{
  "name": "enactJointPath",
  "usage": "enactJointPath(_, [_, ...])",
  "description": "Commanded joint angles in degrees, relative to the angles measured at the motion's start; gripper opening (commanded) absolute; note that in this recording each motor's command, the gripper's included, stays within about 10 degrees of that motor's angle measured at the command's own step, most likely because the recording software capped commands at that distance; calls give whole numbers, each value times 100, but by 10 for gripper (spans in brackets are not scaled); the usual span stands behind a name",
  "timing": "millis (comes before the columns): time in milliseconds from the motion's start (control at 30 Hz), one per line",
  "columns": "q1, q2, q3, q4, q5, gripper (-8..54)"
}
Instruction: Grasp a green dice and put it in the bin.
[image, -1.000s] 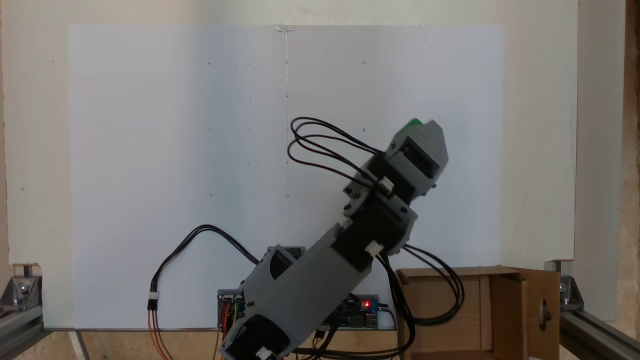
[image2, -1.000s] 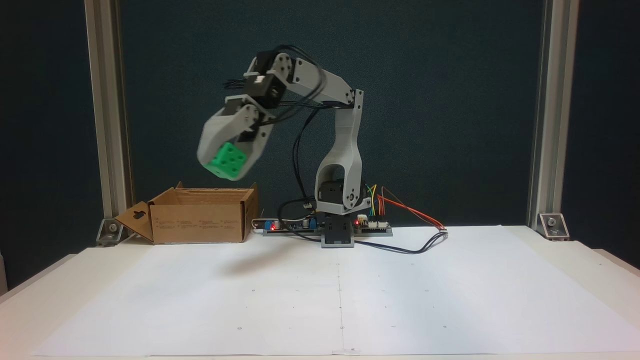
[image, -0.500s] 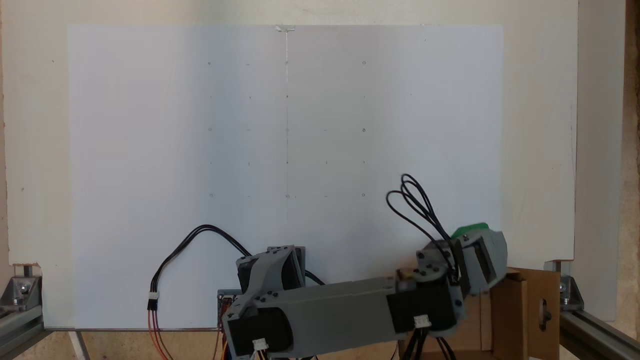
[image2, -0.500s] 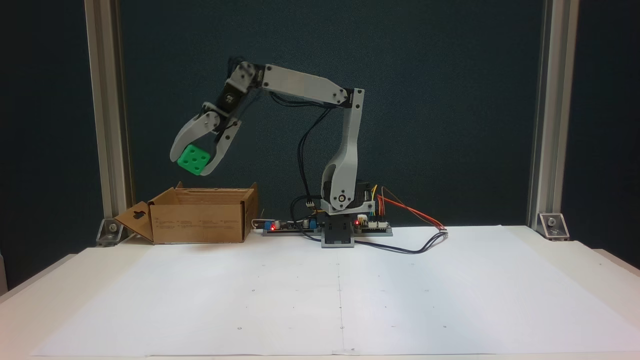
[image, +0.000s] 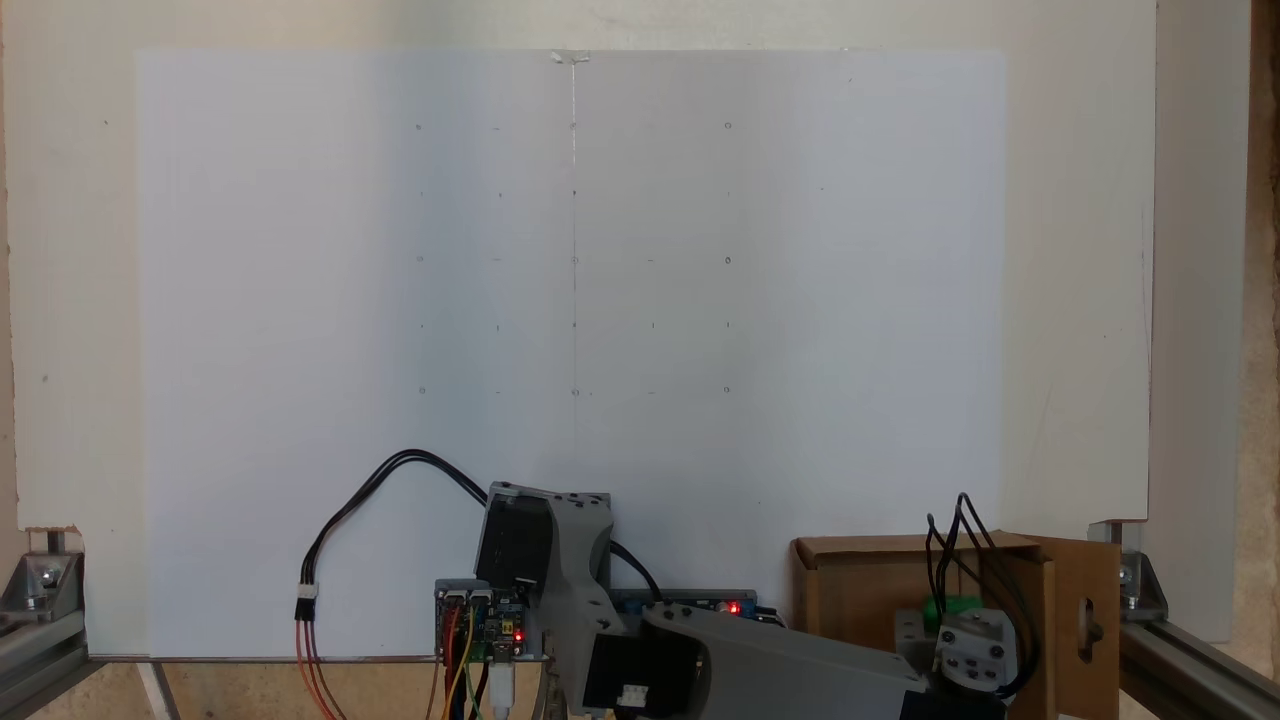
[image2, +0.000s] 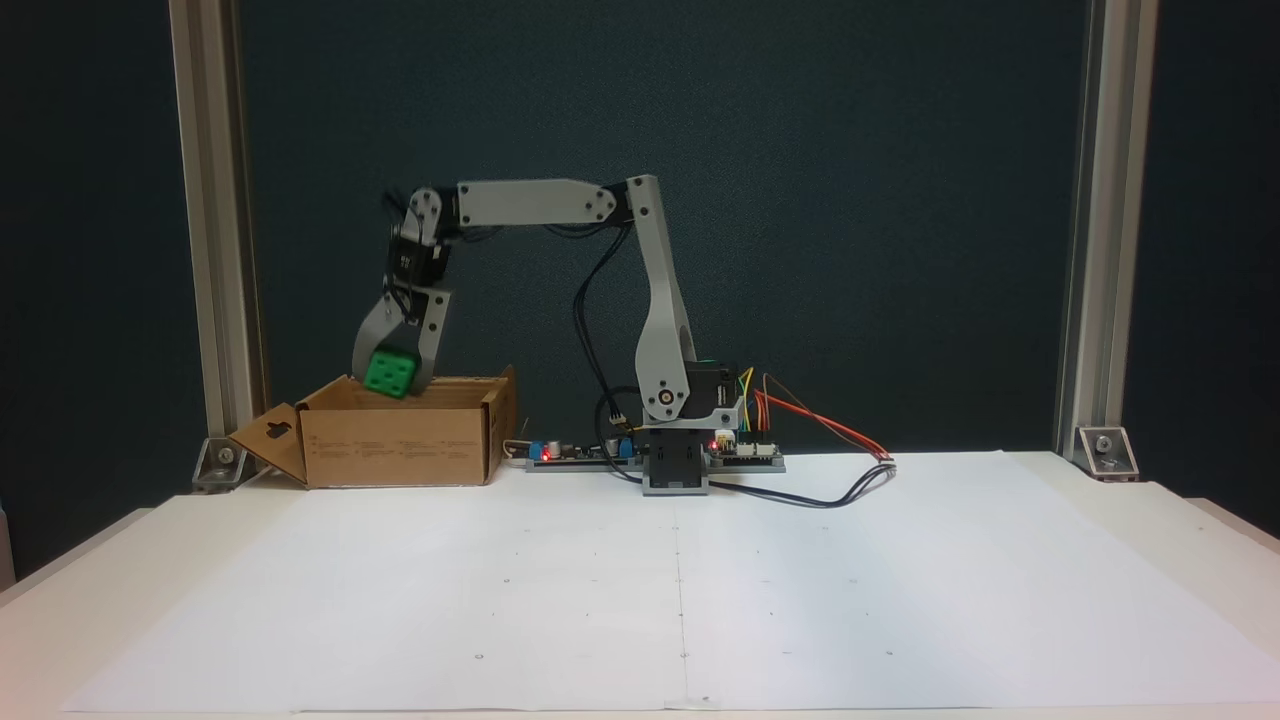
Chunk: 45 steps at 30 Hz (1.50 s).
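Gripper (image2: 392, 382) clasped the green dice (image2: 390, 371) between both jaws, poised just above the bin (image2: 400, 440) opening. Releasing well probably meant lowering slightly, staying centred between the walls, then spreading the jaws.

Looks like a lab or hobby test bench: aluminium frame posts (image2: 210, 230), dark backdrop (image2: 850, 200), dotted white paper sheet (image: 570, 300), exposed circuit boards (image2: 745, 452) and loose wiring.

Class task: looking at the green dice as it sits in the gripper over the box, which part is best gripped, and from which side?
Grip two opposite flat faces of the green dice, coming from above: the gripper hangs over the bin, its jaws pinching the cube's parallel sides.
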Motion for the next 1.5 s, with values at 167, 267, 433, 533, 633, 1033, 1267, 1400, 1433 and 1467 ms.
enactJointPath(167, [404,-316,-404,-35,-896,120])
enactJointPath(267, [439,-352,-404,-53,-905,120])
enactJointPath(433, [492,-343,-404,0,-949,120])
enactJointPath(533, [492,-343,-404,-26,-949,200])
enactJointPath(633, [492,-343,-404,-53,-932,315])
enactJointPath(1033, [-545,193,-413,-1433,255,425])
enactJointPath(1267, [-2259,967,-413,-2355,888,425])
enactJointPath(1400, [-3401,1415,-396,-2347,896,426])
enactJointPath(1433, [-3674,1573,-343,-2347,888,426])
enactJointPath(1467, [-3920,1723,-264,-2347,888,428])
